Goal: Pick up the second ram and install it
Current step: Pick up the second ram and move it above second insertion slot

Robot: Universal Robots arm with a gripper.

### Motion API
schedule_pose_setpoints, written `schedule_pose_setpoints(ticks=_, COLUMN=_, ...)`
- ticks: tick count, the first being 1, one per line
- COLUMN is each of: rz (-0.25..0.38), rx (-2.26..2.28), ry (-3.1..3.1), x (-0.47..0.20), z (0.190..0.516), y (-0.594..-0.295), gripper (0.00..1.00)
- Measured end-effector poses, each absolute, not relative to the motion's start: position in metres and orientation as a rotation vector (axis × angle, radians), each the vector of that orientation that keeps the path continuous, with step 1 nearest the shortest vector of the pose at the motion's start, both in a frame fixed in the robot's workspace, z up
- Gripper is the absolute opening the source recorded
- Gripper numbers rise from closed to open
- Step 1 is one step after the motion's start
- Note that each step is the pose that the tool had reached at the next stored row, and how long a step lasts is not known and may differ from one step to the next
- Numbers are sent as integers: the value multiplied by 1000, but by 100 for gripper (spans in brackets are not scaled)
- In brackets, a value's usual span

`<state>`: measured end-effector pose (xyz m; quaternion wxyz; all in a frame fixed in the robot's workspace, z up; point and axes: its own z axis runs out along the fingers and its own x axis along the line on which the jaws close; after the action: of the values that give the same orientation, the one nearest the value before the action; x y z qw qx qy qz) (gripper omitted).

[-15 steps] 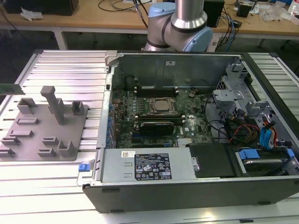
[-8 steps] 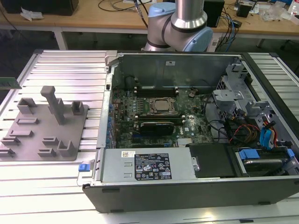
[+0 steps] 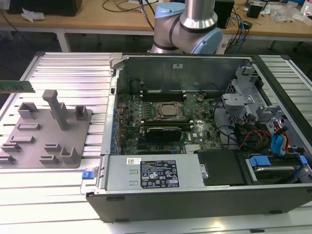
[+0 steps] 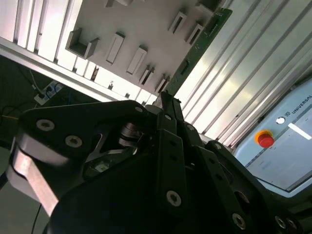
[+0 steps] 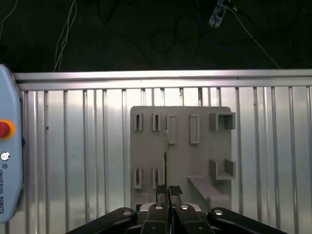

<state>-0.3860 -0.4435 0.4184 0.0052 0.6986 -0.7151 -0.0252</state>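
The second ram [image 3: 17, 86] is a thin green stick held in the air at the exterior view's far left, above the grey plastic tray [image 3: 29, 146]. In the first wrist view I see the ram [image 5: 166, 151] edge-on, rising from my gripper [image 5: 168, 191], whose black fingers [image 5: 160, 191] are shut on its lower end. In the second wrist view the ram [image 4: 204, 44] runs away from the gripper [image 4: 166, 100] over the tray [image 4: 141, 24]. The motherboard [image 3: 165, 114] lies in the open computer case, well to the exterior view's right of the ram.
The tray's upright blocks [image 3: 57, 108] stand under the ram. The case's metal wall [image 3: 113, 92] rises between tray and motherboard. A power supply [image 3: 153, 173] and drive bays [image 3: 265, 122] fill the case's near and right sides. A pendant with a red button [image 5: 4, 129] lies on the ribbed table [image 5: 73, 146].
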Motion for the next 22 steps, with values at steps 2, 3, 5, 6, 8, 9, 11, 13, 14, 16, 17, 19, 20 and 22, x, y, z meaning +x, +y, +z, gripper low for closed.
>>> schedule_pose_setpoints(ticks=2, rz=-79, rx=2187, ry=-2239, x=-383, z=418, y=-444, gripper=9)
schedule_pose_setpoints(ticks=3, rz=-79, rx=2187, ry=-2239, x=-380, z=418, y=-444, gripper=9)
schedule_pose_setpoints(ticks=5, rz=-79, rx=2187, ry=-2239, x=-376, z=418, y=-444, gripper=9)
schedule_pose_setpoints(ticks=6, rz=-79, rx=2187, ry=-2239, x=-375, z=418, y=-444, gripper=9)
schedule_pose_setpoints(ticks=8, rz=-79, rx=2187, ry=-2239, x=-372, z=418, y=-444, gripper=9)
schedule_pose_setpoints(ticks=9, rz=-79, rx=2187, ry=-2239, x=-370, z=418, y=-443, gripper=9)
schedule_pose_setpoints(ticks=11, rz=-79, rx=2187, ry=-2239, x=-368, z=418, y=-443, gripper=9)
schedule_pose_setpoints(ticks=13, rz=-79, rx=2187, ry=-2239, x=-363, z=418, y=-443, gripper=9)
schedule_pose_setpoints(ticks=14, rz=-79, rx=2187, ry=-2239, x=-359, z=418, y=-443, gripper=9)
schedule_pose_setpoints(ticks=16, rz=-79, rx=2188, ry=-2239, x=-354, z=418, y=-443, gripper=9)
schedule_pose_setpoints(ticks=17, rz=-79, rx=2187, ry=-2239, x=-351, z=418, y=-443, gripper=9)
schedule_pose_setpoints(ticks=19, rz=-79, rx=2187, ry=-2239, x=-345, z=418, y=-443, gripper=9)
schedule_pose_setpoints(ticks=20, rz=-79, rx=2187, ry=-2239, x=-341, z=418, y=-443, gripper=9)
schedule_pose_setpoints(ticks=22, rz=-79, rx=2187, ry=-2239, x=-335, z=418, y=-443, gripper=9)
